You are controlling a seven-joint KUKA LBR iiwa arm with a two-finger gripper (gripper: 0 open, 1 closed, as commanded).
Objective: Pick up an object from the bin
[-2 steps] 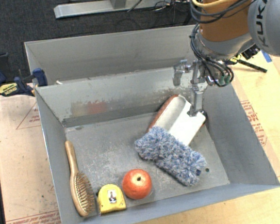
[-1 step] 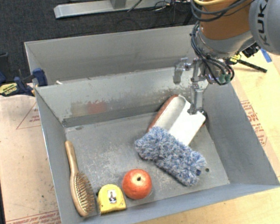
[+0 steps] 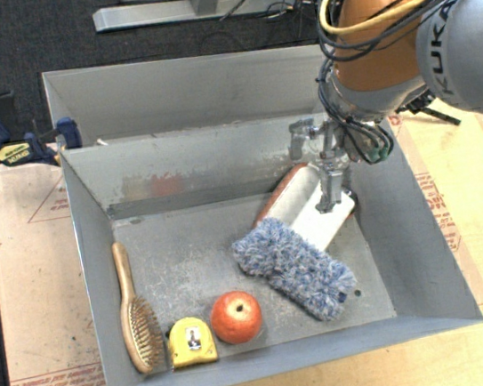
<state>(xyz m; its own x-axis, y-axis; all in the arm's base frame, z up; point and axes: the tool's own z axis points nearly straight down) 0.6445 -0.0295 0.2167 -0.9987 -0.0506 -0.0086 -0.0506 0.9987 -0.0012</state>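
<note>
The jaws stand open, wide apart, tips down at the white handle [image 3: 314, 226] of a duster [image 3: 293, 270] in the right half of the bin [image 3: 219, 159]. No part of the handle shows between them. The duster's blue-grey fluffy head lies toward the near wall. Further left, along that wall, lie a red apple [image 3: 236, 316], a yellow tape measure [image 3: 192, 341] and a wooden hairbrush [image 3: 136, 316].

A silver-grey arm [image 3: 467, 46] is seen, marked with dark KUKA lettering [image 3: 431, 42]. Its wrist is capped by a rounded orange cover [image 3: 374, 28], around which yellow and black cables [image 3: 332, 5] are looped. A slim end effector [image 3: 332, 194] of bare grey metal is fitted beneath.
</note>
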